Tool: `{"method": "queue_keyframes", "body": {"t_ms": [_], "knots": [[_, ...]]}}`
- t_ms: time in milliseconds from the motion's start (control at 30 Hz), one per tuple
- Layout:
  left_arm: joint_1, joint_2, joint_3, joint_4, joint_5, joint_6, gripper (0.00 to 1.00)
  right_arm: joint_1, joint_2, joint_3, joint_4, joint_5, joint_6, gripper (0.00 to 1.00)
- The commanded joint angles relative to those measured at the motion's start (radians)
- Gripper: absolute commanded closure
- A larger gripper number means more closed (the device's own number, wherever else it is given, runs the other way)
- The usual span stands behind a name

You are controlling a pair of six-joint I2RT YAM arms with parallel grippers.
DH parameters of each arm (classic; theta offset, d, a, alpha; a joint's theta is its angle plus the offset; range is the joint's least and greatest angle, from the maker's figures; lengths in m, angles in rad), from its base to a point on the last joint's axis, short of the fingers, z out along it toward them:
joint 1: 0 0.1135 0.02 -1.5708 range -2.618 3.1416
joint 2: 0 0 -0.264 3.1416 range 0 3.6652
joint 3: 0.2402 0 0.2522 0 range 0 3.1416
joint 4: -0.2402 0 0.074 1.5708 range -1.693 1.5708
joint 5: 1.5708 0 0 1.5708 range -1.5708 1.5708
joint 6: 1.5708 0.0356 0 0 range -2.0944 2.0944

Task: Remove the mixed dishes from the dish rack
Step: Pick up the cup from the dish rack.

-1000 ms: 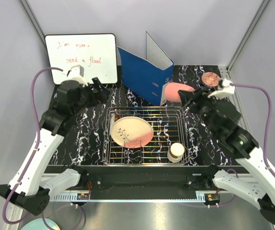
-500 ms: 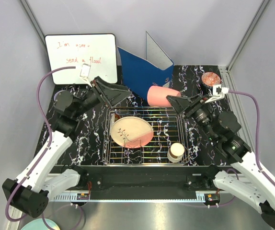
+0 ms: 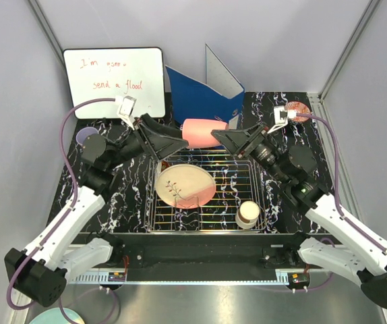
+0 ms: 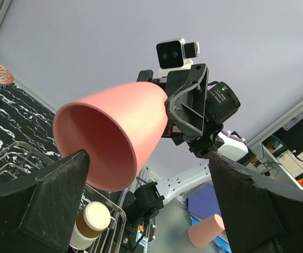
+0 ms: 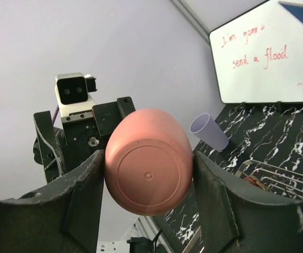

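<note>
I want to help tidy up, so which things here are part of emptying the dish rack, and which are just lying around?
Part of the job: dish rack, big plate, cream-brown cup, pink cup in the right pincer, lavender cup, red-patterned bowl.
Just lying about: whiteboard, blue binder.

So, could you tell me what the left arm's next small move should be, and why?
Probably ease the left gripper forward until the mouth of the pink cup sits between its jaws. They stand wide open facing the rim, while the right gripper grips the base.
</note>
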Motion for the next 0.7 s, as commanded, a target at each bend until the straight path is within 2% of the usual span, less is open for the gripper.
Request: {"method": "queue_keyframes", "body": {"t_ms": [0,67,167,200,300,333,400,433,500,533,567,600,633,667], "knots": [[-0.022,-0.010,-0.003,0.082,0.031,-0.005,0.01,-0.006,0.048,0.055,0.116,-0.078,0.033,1.00],[-0.031,0.002,0.002,0.100,0.035,-0.009,0.02,-0.006,0.088,0.059,0.129,-0.114,0.045,1.00],[-0.055,0.022,0.008,0.106,0.049,-0.006,0.10,-0.006,0.123,0.040,0.171,-0.136,0.076,1.00],[-0.062,0.027,0.006,0.109,0.055,-0.006,0.23,-0.006,0.134,0.039,0.180,-0.142,0.082,1.00],[-0.068,0.033,0.002,0.119,0.060,-0.001,0.47,-0.006,0.140,0.029,0.183,-0.147,0.076,1.00],[-0.068,0.034,0.003,0.108,0.063,0.002,0.64,-0.006,0.134,0.028,0.182,-0.136,0.075,1.00],[-0.068,0.031,0.009,0.086,0.055,0.019,0.83,-0.006,0.122,0.023,0.169,-0.130,0.062,1.00],[-0.068,0.027,0.013,0.051,0.052,0.030,1.00,-0.006,0.115,0.025,0.162,-0.122,0.056,1.00],[-0.068,0.012,0.026,0.007,0.022,0.069,1.00,-0.006,0.100,0.028,0.130,-0.108,0.038,0.98],[-0.068,0.004,0.034,-0.056,0.006,0.088,1.00,-0.006,0.096,0.031,0.114,-0.095,0.027,0.85],[-0.068,-0.004,0.063,-0.105,-0.012,0.146,1.00,-0.006,0.088,0.040,0.096,-0.087,0.018,0.64],[-0.068,-0.010,0.089,-0.166,-0.061,0.183,1.00,-0.006,0.074,0.048,0.049,-0.075,-0.011,0.17],[-0.068,-0.008,0.115,-0.310,-0.090,0.221,1.00,-0.006,0.069,0.058,0.016,-0.046,-0.026,0.01],[-0.066,-0.007,0.185,-0.385,-0.123,0.299,1.00,-0.006,0.062,0.077,-0.016,-0.026,-0.049,0.00]]}}
